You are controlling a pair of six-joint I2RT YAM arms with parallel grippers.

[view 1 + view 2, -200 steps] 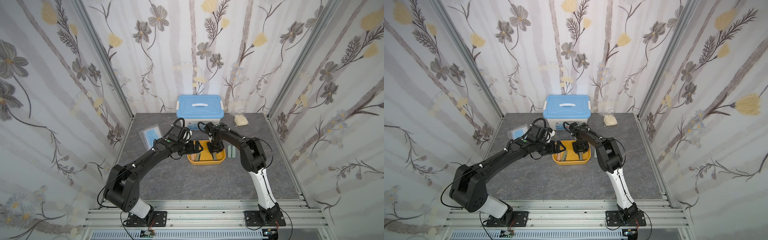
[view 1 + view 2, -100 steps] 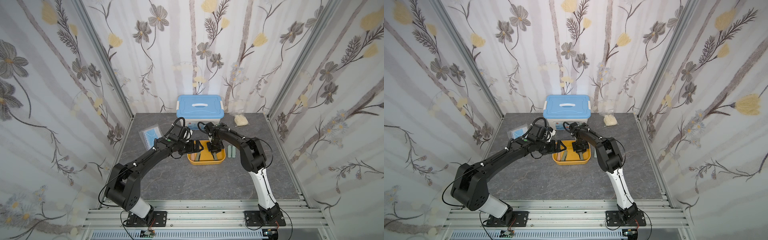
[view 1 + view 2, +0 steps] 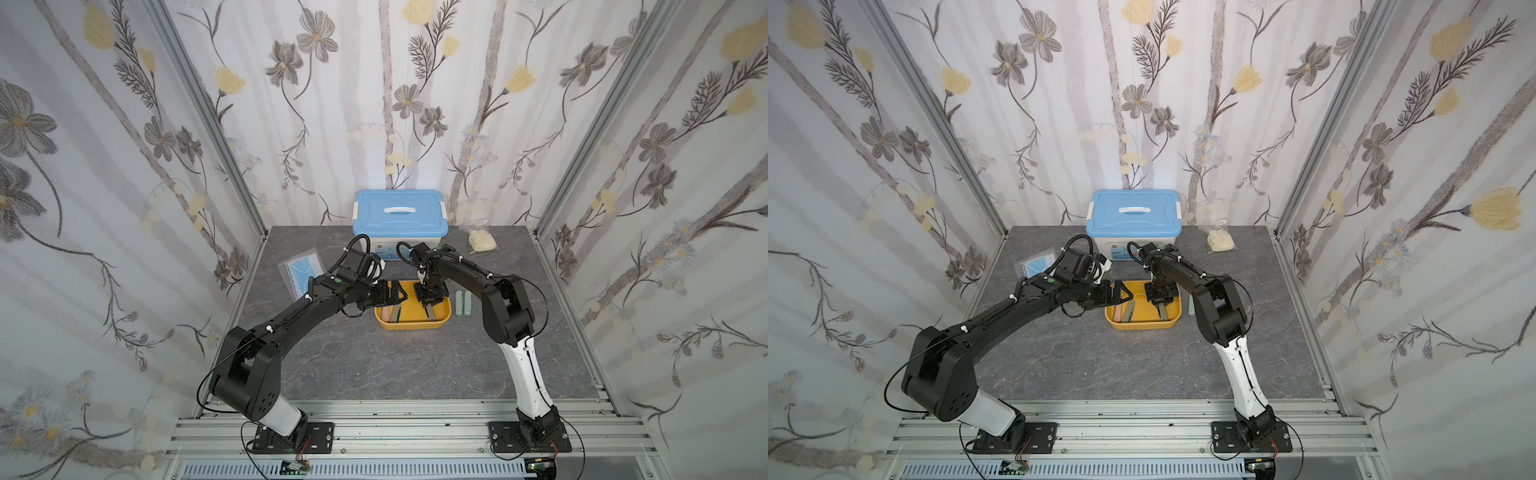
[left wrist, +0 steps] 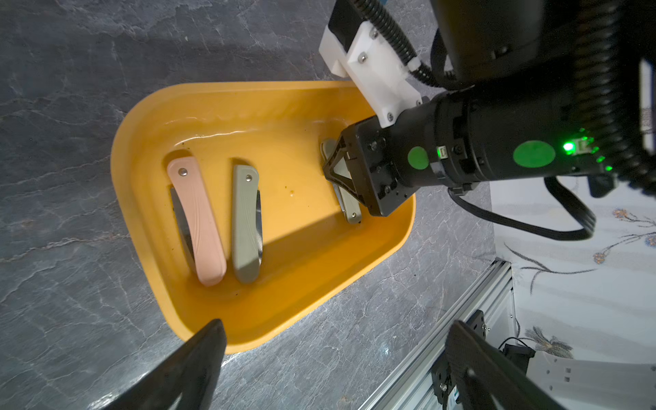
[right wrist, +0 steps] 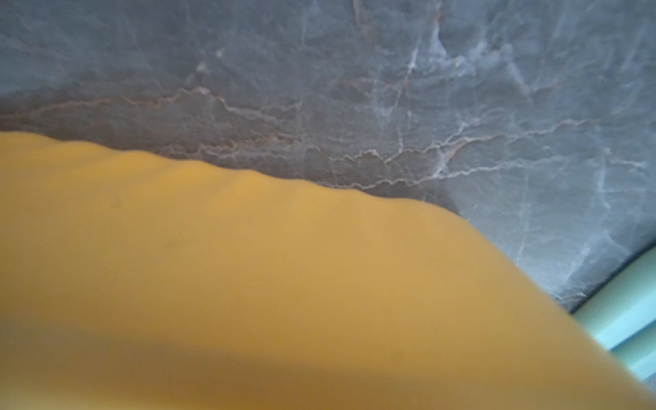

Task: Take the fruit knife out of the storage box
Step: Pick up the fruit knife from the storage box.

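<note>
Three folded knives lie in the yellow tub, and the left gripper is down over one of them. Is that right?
No. It is the right gripper that is down over a knife in the tub, as the left wrist view shows. The left gripper hangs at the tub's rim, jaws open. Three folded knives is correct.

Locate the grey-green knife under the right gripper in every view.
In a top view: knife in the right side of the tub, only its near end showing.
In a top view: same spot, near end showing.
Left wrist: along the tub wall farthest from the pink knife, mostly hidden.
Right wrist: not in it.
Shared landmark: the tub, yellow, in all four.
</note>
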